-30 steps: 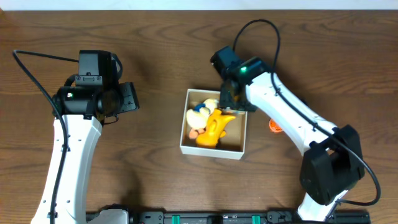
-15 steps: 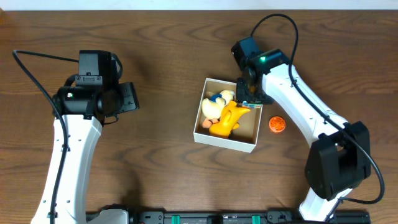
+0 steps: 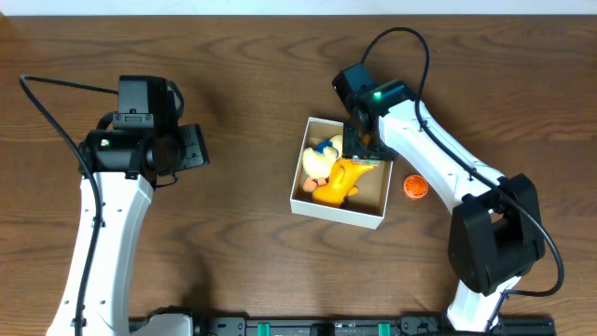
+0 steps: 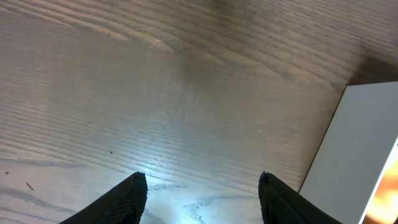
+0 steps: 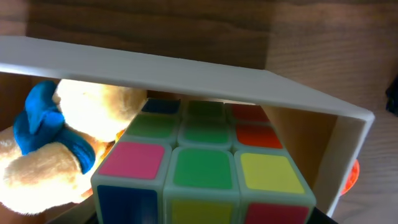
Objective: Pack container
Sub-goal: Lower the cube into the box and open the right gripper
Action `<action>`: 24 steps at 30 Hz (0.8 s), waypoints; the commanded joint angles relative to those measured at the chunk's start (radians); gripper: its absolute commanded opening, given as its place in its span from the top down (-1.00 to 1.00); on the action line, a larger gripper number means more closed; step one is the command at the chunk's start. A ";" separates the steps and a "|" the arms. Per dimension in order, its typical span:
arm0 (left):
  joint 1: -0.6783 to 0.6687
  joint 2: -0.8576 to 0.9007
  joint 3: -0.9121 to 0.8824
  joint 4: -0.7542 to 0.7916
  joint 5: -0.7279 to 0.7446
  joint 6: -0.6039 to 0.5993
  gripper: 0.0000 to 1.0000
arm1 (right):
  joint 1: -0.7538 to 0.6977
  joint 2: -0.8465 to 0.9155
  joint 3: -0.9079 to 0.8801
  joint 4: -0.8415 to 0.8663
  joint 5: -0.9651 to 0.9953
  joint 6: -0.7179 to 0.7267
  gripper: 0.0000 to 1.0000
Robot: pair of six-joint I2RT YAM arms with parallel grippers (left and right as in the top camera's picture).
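Note:
The container, a shallow white-walled box with a brown inside, sits right of the table's middle. It holds a yellow duck toy and a cream plush with a blue bow. My right gripper is over the box's far right part, shut on a multicoloured puzzle cube. In the right wrist view the cube sits just inside the white wall, next to the plush. My left gripper is open and empty over bare wood, far left of the box.
A small orange ball lies on the table just right of the container, and it shows at the right edge of the right wrist view. A white wall of the container shows at the right of the left wrist view.
The container slid right and slightly toward the back together with my right gripper, then stopped. The right gripper has since shifted a little left with the cube. The left arm has not moved.

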 commanded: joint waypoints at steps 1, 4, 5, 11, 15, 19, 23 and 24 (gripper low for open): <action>0.002 0.000 0.018 -0.006 -0.012 0.010 -0.20 | 0.005 0.031 -0.003 -0.006 0.000 0.067 0.70; 0.002 0.000 0.018 -0.006 -0.012 0.010 -0.20 | 0.002 0.061 -0.003 -0.010 0.000 0.082 0.71; 0.002 0.000 0.018 -0.006 -0.012 0.010 -0.21 | 0.001 0.067 -0.003 -0.010 0.000 0.083 0.71; 0.002 0.000 0.018 -0.006 -0.012 0.010 -0.20 | 0.000 0.125 -0.003 -0.001 0.010 0.082 0.71; 0.002 0.000 0.018 -0.006 -0.012 0.010 -0.20 | 0.000 0.137 -0.003 0.019 0.013 0.082 0.70; 0.002 0.000 0.018 -0.006 -0.012 0.010 -0.20 | 0.000 0.142 -0.003 0.035 0.049 0.077 0.59; 0.002 0.000 0.018 -0.006 -0.012 0.010 -0.20 | 0.000 0.145 -0.003 0.039 0.052 0.036 0.45; 0.002 0.000 0.018 -0.006 -0.012 0.010 -0.20 | 0.000 0.145 -0.003 0.037 0.051 0.036 0.43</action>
